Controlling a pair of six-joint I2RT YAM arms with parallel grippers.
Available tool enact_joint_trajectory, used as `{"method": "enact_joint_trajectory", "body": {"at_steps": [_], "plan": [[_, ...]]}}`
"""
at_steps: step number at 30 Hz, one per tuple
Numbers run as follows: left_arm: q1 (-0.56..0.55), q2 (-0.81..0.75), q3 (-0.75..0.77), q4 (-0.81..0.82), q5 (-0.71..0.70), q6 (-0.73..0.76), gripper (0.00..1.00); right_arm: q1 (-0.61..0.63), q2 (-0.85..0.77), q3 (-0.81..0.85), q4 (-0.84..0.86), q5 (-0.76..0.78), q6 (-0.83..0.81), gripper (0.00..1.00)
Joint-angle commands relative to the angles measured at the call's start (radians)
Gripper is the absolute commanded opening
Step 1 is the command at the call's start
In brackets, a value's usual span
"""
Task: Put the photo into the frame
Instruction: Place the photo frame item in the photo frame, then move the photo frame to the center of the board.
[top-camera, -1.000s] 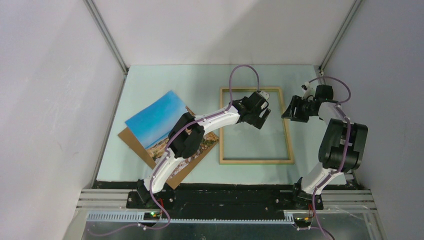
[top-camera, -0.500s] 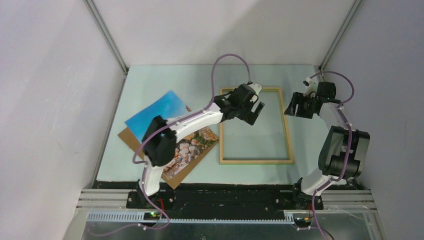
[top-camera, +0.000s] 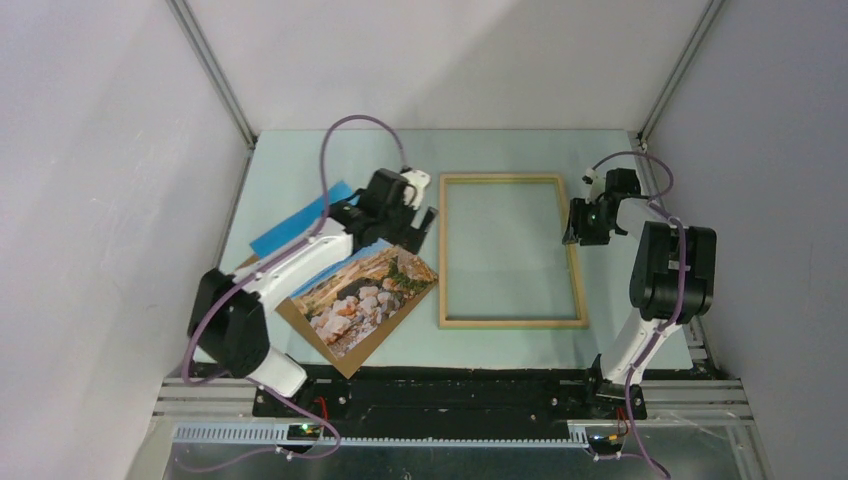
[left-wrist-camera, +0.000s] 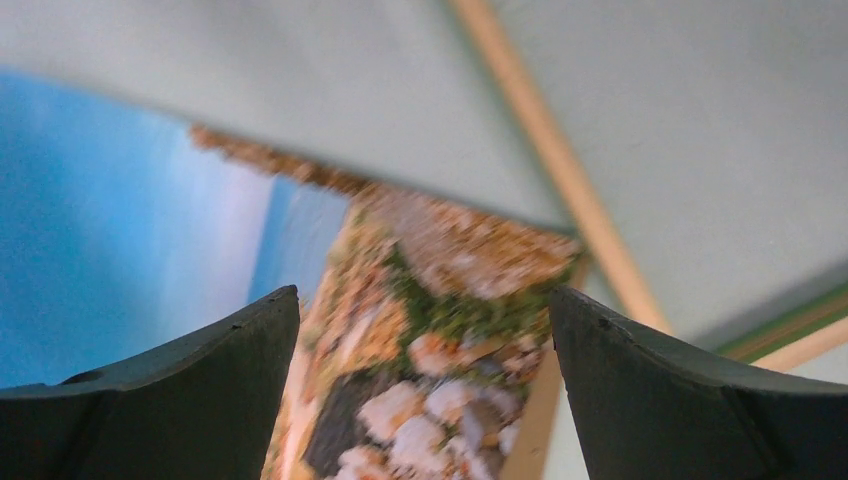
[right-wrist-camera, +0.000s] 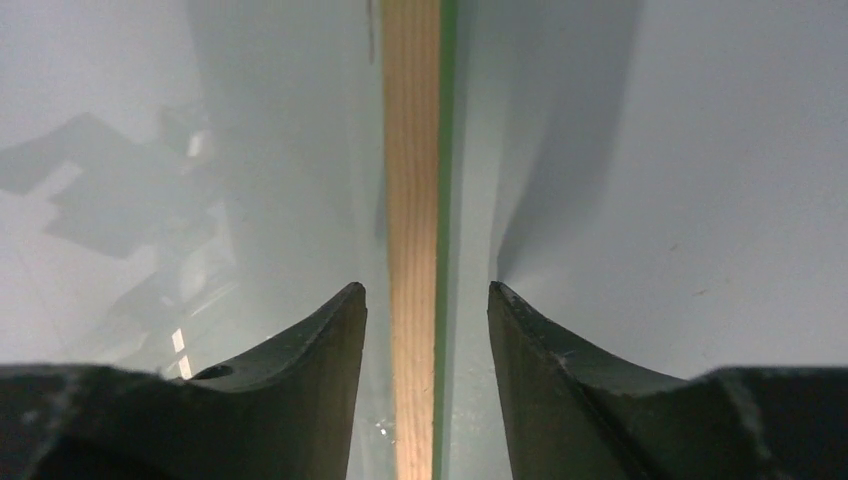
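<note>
Top external view: I am getting ready to lift the photo (top-camera: 365, 295).
The photo is lying on the table (top-camera: 300, 160), just left of the frame (top-camera: 512, 322). Left wrist view: my left gripper (left-wrist-camera: 422, 300) is hanging wide open over the photo's rocks. Right wrist view: my right gripper (right-wrist-camera: 425, 290) is sitting open around the frame's wooden side, not squeezing. The photo is lying so flat that my fingers (left-wrist-camera: 200, 380) could slip off or bend it.
</note>
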Motion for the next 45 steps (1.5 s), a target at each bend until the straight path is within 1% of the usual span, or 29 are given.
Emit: {"method": "enact_joint_trajectory", "body": {"at_steps": [1,6,8,12,16,18,22,24,26,27,28,29,30,31,32,33,35,37,41,45], "plan": [[0.099,-0.143,-0.084,0.010,0.035,0.085,1.00,0.005,0.027,0.060,0.017,0.048,0.004,0.49],[0.213,-0.239,-0.152,0.009,0.061,0.095,1.00,0.012,0.053,0.081,0.018,0.075,0.015,0.37],[0.244,-0.266,-0.174,0.008,0.065,0.093,1.00,0.011,0.058,0.085,0.023,0.082,0.020,0.29],[0.307,-0.293,-0.224,0.008,0.061,0.083,1.00,0.000,0.058,0.086,0.031,0.082,0.048,0.17],[0.380,-0.297,-0.278,0.009,0.058,0.079,1.00,-0.021,0.064,0.086,0.038,0.072,0.081,0.08],[0.416,-0.301,-0.303,0.008,0.058,0.085,1.00,-0.032,0.070,0.086,0.042,0.074,0.095,0.05],[0.511,-0.295,-0.342,0.009,0.059,0.105,1.00,-0.051,0.081,0.089,0.059,0.071,0.100,0.03],[0.552,-0.287,-0.350,0.009,0.064,0.113,1.00,-0.055,0.090,0.100,0.056,0.071,0.092,0.04],[0.592,-0.281,-0.359,0.008,0.064,0.118,1.00,-0.060,0.097,0.110,0.050,0.068,0.084,0.09],[0.604,-0.276,-0.363,0.008,0.063,0.121,1.00,-0.063,0.097,0.113,0.044,0.065,0.081,0.18],[0.626,-0.274,-0.371,0.006,0.062,0.122,1.00,-0.063,0.098,0.121,0.040,0.060,0.076,0.22],[0.636,-0.273,-0.375,0.005,0.061,0.123,1.00,-0.063,0.096,0.124,0.040,0.058,0.069,0.31],[0.660,-0.272,-0.384,0.005,0.059,0.126,1.00,-0.062,0.087,0.126,0.043,0.057,0.066,0.36],[0.676,-0.273,-0.388,0.003,0.056,0.127,1.00,-0.060,0.081,0.126,0.044,0.053,0.064,0.44],[0.701,-0.273,-0.395,0.001,0.056,0.130,1.00,-0.059,0.067,0.127,0.045,0.049,0.064,0.48],[0.712,-0.275,-0.399,-0.002,0.053,0.130,1.00,-0.055,0.050,0.129,0.044,0.037,0.065,0.54],[0.748,-0.278,-0.410,-0.010,0.058,0.134,1.00,-0.045,0.020,0.132,0.046,0.021,0.065,0.62],[0.784,-0.281,-0.420,-0.024,0.064,0.136,1.00,-0.029,-0.016,0.132,0.050,0.005,0.068,0.67],[0.843,-0.279,-0.445,-0.045,0.096,0.150,1.00,0.026,-0.080,0.151,0.057,-0.055,0.082,0.73],[0.893,-0.249,-0.444,-0.064,0.139,0.168,1.00,0.124,-0.095,0.204,0.041,-0.116,0.088,0.75]]}}
